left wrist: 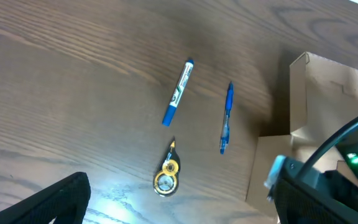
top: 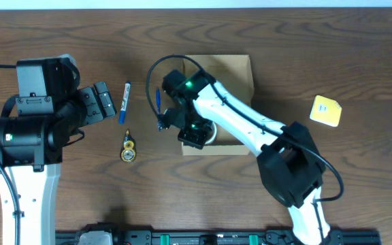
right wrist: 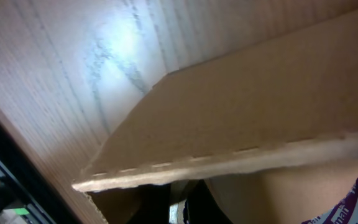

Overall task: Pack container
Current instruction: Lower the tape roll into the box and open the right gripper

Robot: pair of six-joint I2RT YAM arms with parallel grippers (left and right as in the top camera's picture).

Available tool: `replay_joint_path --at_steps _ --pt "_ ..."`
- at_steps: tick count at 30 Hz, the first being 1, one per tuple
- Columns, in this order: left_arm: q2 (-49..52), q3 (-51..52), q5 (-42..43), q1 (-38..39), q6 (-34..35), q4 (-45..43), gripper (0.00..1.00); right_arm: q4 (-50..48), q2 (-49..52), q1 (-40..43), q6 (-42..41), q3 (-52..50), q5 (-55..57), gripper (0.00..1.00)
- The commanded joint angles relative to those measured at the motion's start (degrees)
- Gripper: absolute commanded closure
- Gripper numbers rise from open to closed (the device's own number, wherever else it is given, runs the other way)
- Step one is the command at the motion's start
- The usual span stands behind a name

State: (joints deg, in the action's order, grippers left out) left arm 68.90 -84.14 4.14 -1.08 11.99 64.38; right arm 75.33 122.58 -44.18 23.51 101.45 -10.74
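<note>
The container (top: pixel 231 75) is a tan cardboard box at the table's middle, its flap lid open; it also shows at the right in the left wrist view (left wrist: pixel 328 93) and fills the right wrist view (right wrist: pixel 241 118). My right gripper (top: pixel 197 133) reaches down into the box's near left corner. In its wrist view the two dark fingers (right wrist: pixel 187 208) sit close together under the flap edge, with a sliver of something white between them. My left gripper (top: pixel 105 102) is open and empty, left of the stationery; the open jaws (left wrist: pixel 179 214) hang above the wood.
A blue marker (top: pixel 125 102) and a blue pen (top: pixel 158 101) lie left of the box. A black and yellow correction tape dispenser (top: pixel 128 148) lies in front of them. A yellow sticky note pad (top: pixel 325 111) lies right of the box.
</note>
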Motion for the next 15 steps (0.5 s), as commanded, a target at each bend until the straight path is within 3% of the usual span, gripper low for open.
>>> replay_joint_path --at_steps 1,7,9,10,15 --pt "0.2 -0.8 0.4 -0.3 -0.4 -0.1 0.05 -0.2 -0.1 -1.1 0.7 -0.2 -0.6 0.99" --pt "0.2 -0.8 0.4 -0.3 -0.4 0.1 0.05 -0.1 -0.1 -1.7 0.3 -0.2 -0.7 0.99" --pt "0.2 -0.8 0.4 -0.3 -0.4 0.1 0.04 0.0 -0.1 -1.9 0.1 -0.2 -0.7 0.65" --pt "0.2 -0.8 0.4 -0.3 -0.4 0.1 0.05 0.1 -0.1 -2.0 0.1 -0.2 -0.7 0.53" --pt "0.2 -0.8 0.4 -0.3 -0.4 0.1 0.04 0.1 -0.1 -2.0 -0.4 -0.2 1.5 0.51"
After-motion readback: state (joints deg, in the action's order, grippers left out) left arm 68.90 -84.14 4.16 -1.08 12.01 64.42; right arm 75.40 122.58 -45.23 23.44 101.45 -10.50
